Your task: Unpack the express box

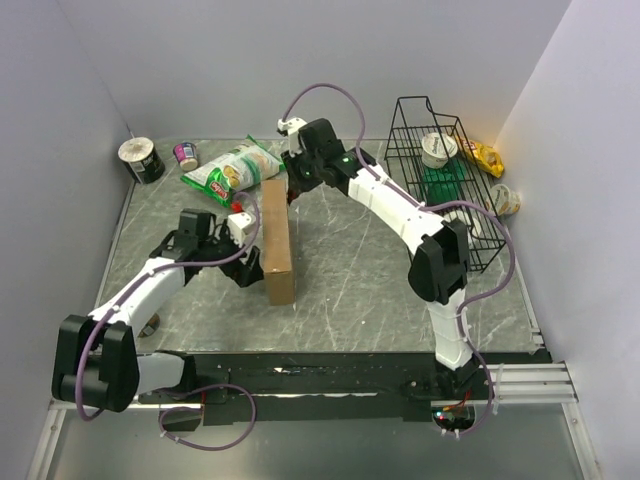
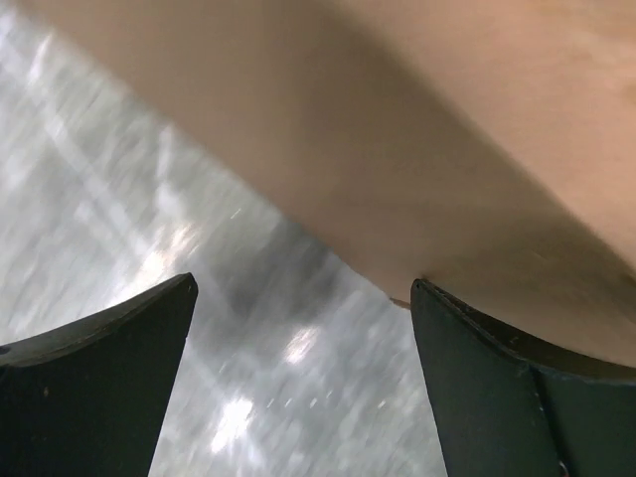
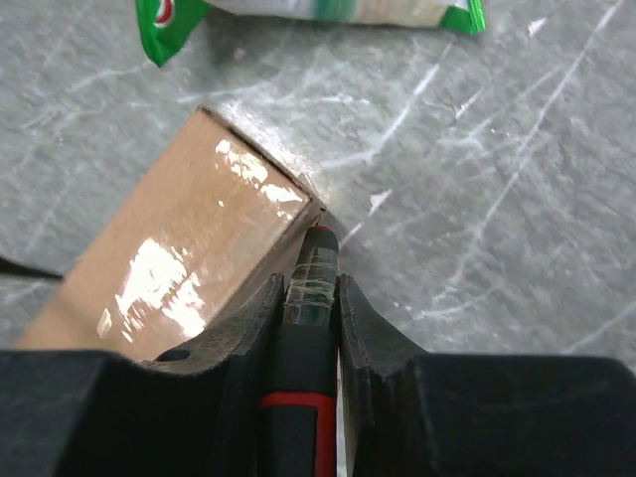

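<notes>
The express box [image 1: 276,240], plain brown cardboard, stands on its long edge mid-table, running near to far. My left gripper [image 1: 247,266] is open against its left face. In the left wrist view the box [image 2: 427,129] fills the top right, and the right fingertip [image 2: 517,388] touches it. My right gripper [image 1: 293,188] is at the box's far end, shut on a black tool with a red band [image 3: 310,328]. The tool's tape-wrapped tip rests at the top corner of the box [image 3: 189,258].
A green-and-white snack bag [image 1: 232,170] lies just beyond the box and also shows in the right wrist view [image 3: 328,10]. A black wire basket [image 1: 440,190] with a cup stands at the right. Cups and a yellow packet sit along the back wall and right edge.
</notes>
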`<move>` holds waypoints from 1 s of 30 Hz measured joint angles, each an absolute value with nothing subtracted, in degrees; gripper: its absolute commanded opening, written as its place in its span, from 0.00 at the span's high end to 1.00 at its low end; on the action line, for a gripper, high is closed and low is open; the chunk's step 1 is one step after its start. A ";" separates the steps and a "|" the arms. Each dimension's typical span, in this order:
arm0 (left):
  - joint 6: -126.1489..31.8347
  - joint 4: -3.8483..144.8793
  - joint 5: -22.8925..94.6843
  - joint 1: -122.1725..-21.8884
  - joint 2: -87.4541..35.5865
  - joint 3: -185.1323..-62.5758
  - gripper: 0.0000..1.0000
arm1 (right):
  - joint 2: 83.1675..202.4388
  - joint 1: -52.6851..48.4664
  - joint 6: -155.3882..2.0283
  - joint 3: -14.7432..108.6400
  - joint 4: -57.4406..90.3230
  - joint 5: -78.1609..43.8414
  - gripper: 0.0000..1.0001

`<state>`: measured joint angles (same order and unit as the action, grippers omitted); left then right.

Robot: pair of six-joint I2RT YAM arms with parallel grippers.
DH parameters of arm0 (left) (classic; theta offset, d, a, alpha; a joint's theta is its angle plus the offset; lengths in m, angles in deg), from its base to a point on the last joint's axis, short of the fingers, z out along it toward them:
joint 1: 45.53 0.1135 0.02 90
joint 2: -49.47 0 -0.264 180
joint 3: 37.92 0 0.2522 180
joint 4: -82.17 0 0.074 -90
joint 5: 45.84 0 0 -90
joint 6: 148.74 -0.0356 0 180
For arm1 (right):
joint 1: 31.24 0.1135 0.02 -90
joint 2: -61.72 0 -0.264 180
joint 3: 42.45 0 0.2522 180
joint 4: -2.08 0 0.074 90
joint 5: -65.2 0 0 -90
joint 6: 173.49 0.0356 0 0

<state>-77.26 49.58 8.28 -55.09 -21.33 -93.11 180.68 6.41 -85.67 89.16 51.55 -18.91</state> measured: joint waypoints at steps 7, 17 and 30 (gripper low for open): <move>-78.59 51.48 4.80 -59.66 -20.76 -92.81 0.02 | 185.44 7.18 -83.13 95.28 50.33 -15.48 1.00; -86.59 44.64 1.87 -62.79 -18.49 -92.50 0.01 | 192.11 10.17 -77.58 100.13 48.31 -10.52 1.00; -95.14 24.32 5.37 -60.71 -3.30 -101.73 0.03 | 187.08 6.48 -81.87 96.02 48.38 -19.89 1.00</move>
<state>-95.14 24.32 5.37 -60.71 -3.30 -101.73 187.08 6.48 -81.87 96.02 48.38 -19.89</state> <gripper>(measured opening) 0.972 0.308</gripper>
